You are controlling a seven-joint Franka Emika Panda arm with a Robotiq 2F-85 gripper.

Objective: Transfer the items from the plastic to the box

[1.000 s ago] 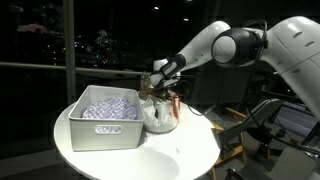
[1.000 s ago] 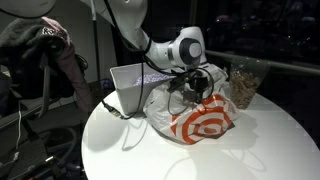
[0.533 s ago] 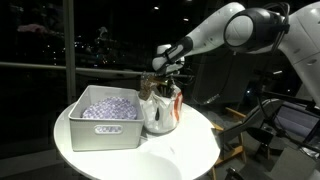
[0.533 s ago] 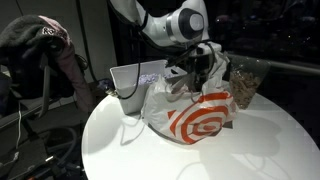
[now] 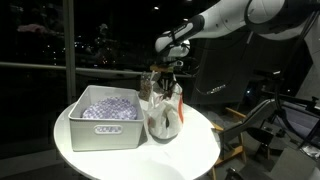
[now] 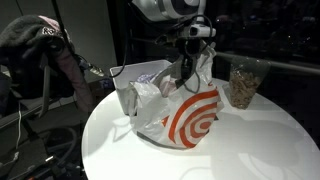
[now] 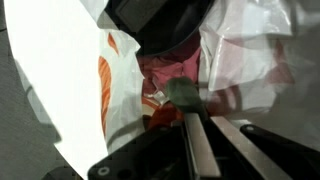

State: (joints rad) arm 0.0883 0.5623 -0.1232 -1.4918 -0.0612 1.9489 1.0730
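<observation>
Dark room, night glass behind, and a round white table (image 5: 190, 152) under my arm. The white bin (image 5: 100, 128) sits on it with a lavender speckled thing (image 5: 108, 106) already inside. The plastic bag (image 6: 190, 118), printed with red rings, stands right against the bin and is drawn tall. My gripper (image 6: 186, 60) hangs at its mouth, fingers nearly together. In the wrist view they meet among pink and red shapes; I cannot tell whether they pinch plastic or an item.
</observation>
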